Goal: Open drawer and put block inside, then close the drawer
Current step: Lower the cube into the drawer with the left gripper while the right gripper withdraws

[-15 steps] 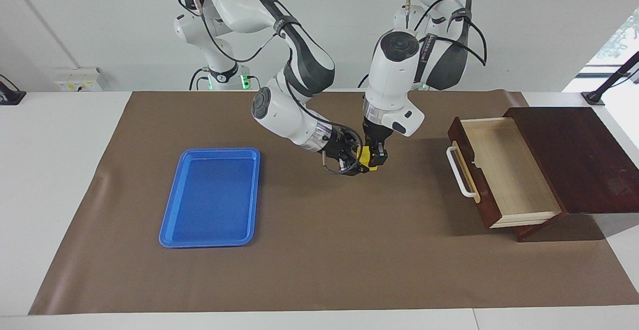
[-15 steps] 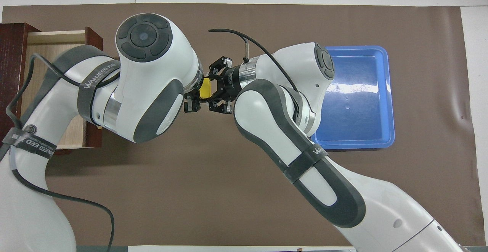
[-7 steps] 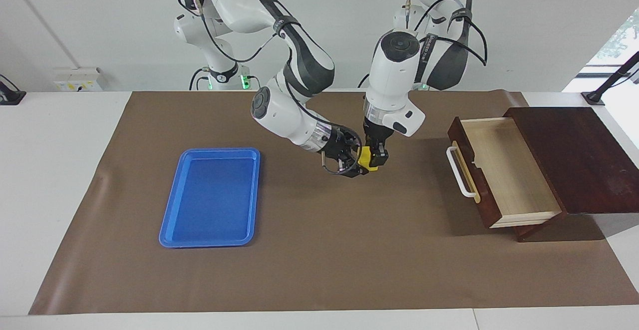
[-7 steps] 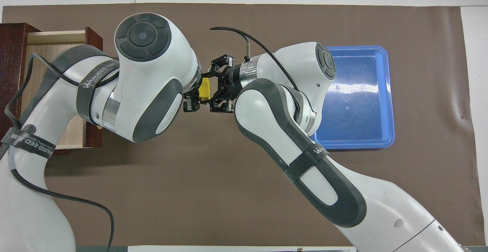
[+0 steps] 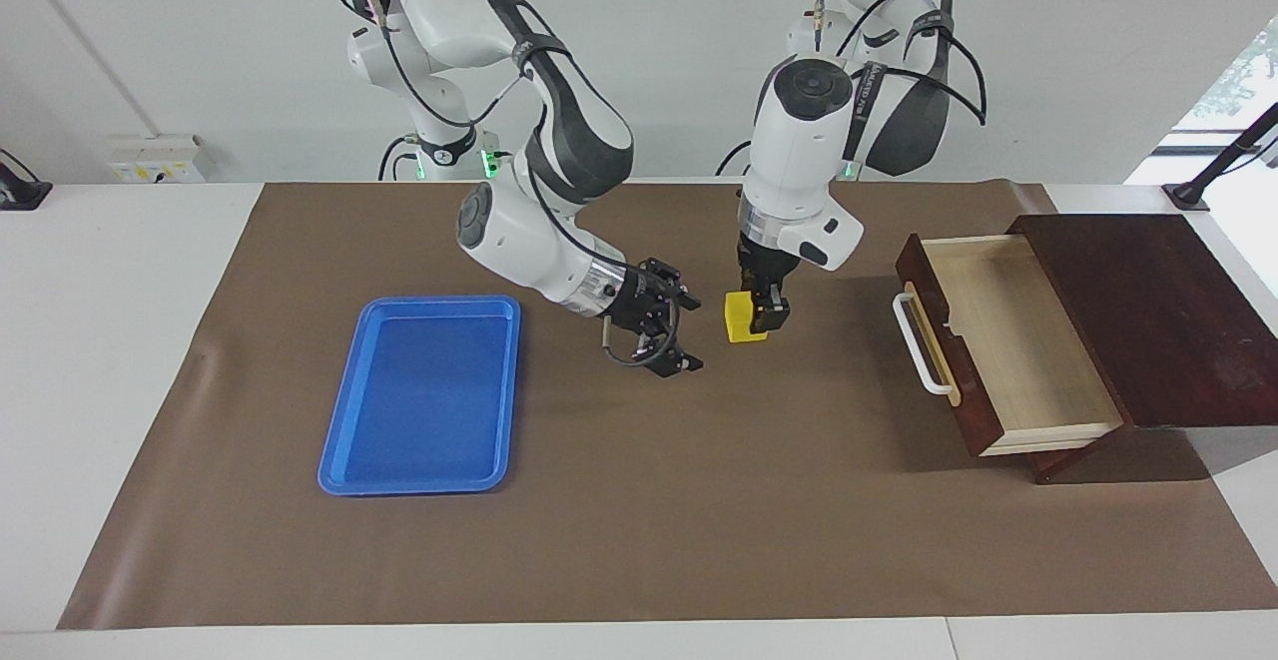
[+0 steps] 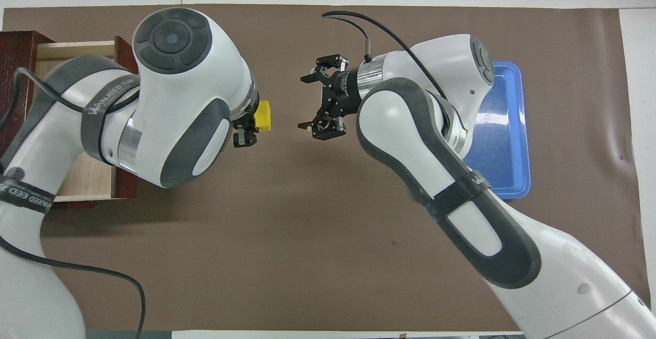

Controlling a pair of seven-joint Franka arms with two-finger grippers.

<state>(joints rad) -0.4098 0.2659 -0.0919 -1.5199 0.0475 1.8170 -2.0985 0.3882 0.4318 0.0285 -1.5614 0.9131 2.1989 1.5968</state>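
Facing view: left end effector (image 5: 764, 318) grips the block (image 5: 741, 318) above the worktop (image 5: 639, 500). The pulled-out drawer (image 5: 1008, 340) lies toward the left arm's end, its length running out from the cabinet (image 5: 1148, 311). Right end effector (image 5: 671, 340) hangs spread, empty, beside the block.

The drawer (image 5: 1008, 340) stands pulled out of its box (image 5: 1148, 316) at the left arm's end of the surface (image 5: 639, 540). The tray (image 5: 424, 395) lies at the right arm's end. Between them, over the mat (image 5: 699, 500), the left tool (image 5: 761, 319) holds the block (image 5: 742, 318), with the right tool (image 5: 677, 340) spread wide just beside it, toward the tray.
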